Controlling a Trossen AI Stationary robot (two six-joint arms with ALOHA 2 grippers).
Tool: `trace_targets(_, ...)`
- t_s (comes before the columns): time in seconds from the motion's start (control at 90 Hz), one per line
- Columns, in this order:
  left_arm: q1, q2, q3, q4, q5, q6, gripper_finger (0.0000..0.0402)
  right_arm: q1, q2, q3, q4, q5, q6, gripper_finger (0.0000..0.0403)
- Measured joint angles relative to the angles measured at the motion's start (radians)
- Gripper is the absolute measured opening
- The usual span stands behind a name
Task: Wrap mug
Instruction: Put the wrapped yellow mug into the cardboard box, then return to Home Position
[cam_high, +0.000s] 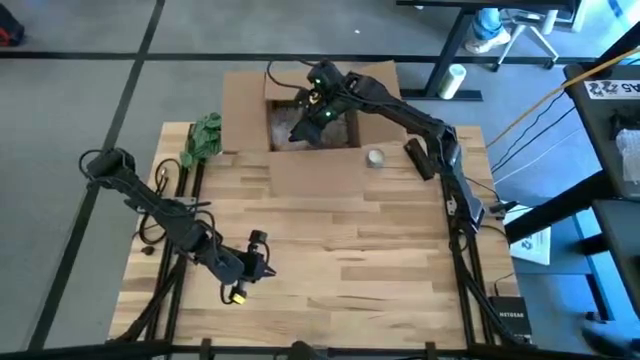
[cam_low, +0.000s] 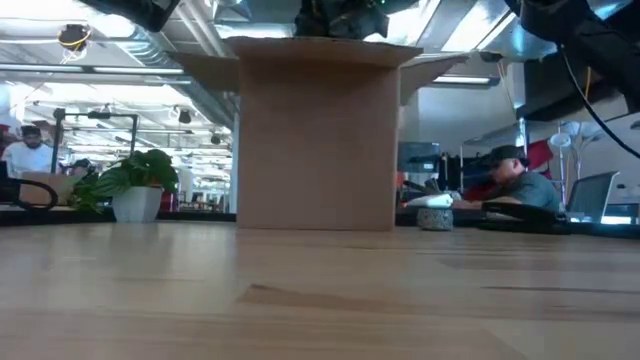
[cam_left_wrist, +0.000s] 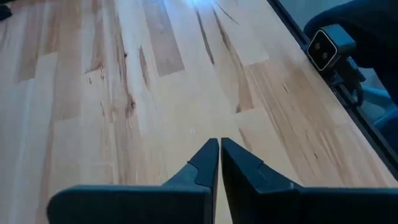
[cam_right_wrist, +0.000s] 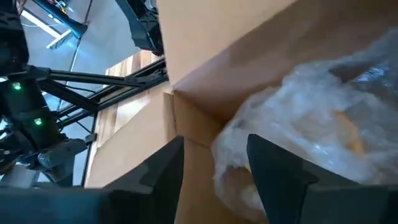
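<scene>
- My right gripper (cam_right_wrist: 214, 165) reaches down into the open cardboard box (cam_high: 310, 110), near the box's inner corner, with its fingers (cam_right_wrist: 277, 177) spread apart and nothing clamped between them.
- Just beyond those fingers, inside the box, lies a crumpled mass of clear bubble wrap (cam_right_wrist: 323, 118) with something yellowish showing through it; I cannot tell whether that is the mug.
- From above, my right arm stretches from the table's right edge over the box's right flap, and the gripper sits among the wrap in the box.
- My left gripper (cam_left_wrist: 219, 163) waits well apart from the box, over the bare wooden table (cam_high: 330, 250) on the near left side, its two fingers pressed almost together and empty.
- A small artificial green plant (cam_high: 205, 135) stands just beside the box's left side.
- A small round grey object (cam_high: 376, 157) rests on the table just beside the box's right front corner; I cannot tell what it is.
- Beyond the box, in the level view, a person in a cap (cam_low: 520, 180) sits at a desk to its right.
</scene>
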Motion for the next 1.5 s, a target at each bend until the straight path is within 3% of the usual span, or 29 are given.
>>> trace_targets(0.244, 0.000, 0.000, 0.000, 0.000, 0.000, 0.000, 0.0000, 0.051, -0.038, 0.000, -0.039, 0.059, -0.035, 0.0163)
trace_targets(0.578, 0.001, 0.000, 0.000, -0.001, 0.000, 0.011, 0.0000, 0.319, -0.197, 0.000, -0.284, 0.268, -0.095, 0.0163)
trace_targets(0.689, 0.001, 0.000, 0.000, -0.001, 0.000, 0.011, 0.0000, 0.450, -0.212, 0.001, -0.400, 0.421, -0.068, 0.0163)
trace_targets(0.878, 0.016, 0.000, 0.000, -0.013, -0.038, -0.010, 0.0000, 0.641, -0.212, -0.024, -0.635, 0.801, 0.067, 0.0163)
trace_targets(0.967, 0.020, -0.005, 0.001, -0.156, -0.052, -0.077, 0.0000, 0.716, -0.255, -0.096, -0.630, 0.837, 0.114, 0.0163)
trace_targets(1.033, 0.019, -0.017, 0.001, -0.318, -0.118, -0.191, 0.0000, 0.767, -0.283, -0.112, -0.623, 0.862, 0.156, 0.0163)
trace_targets(1.178, -0.031, -0.085, 0.000, -0.565, -0.387, -0.411, 0.0000, 0.881, -0.405, -0.183, -0.593, 0.998, 0.230, 0.0151)
trace_targets(1.311, -0.124, -0.183, 0.000, -0.595, -0.579, -0.456, 0.0000, 0.970, -0.508, -0.250, -0.579, 1.158, 0.322, 0.0137)
trace_targets(1.5, -0.270, -0.294, 0.000, -0.604, -0.744, -0.458, 0.0000, 1.084, -0.641, -0.408, -0.489, 1.328, 0.407, 0.0127)
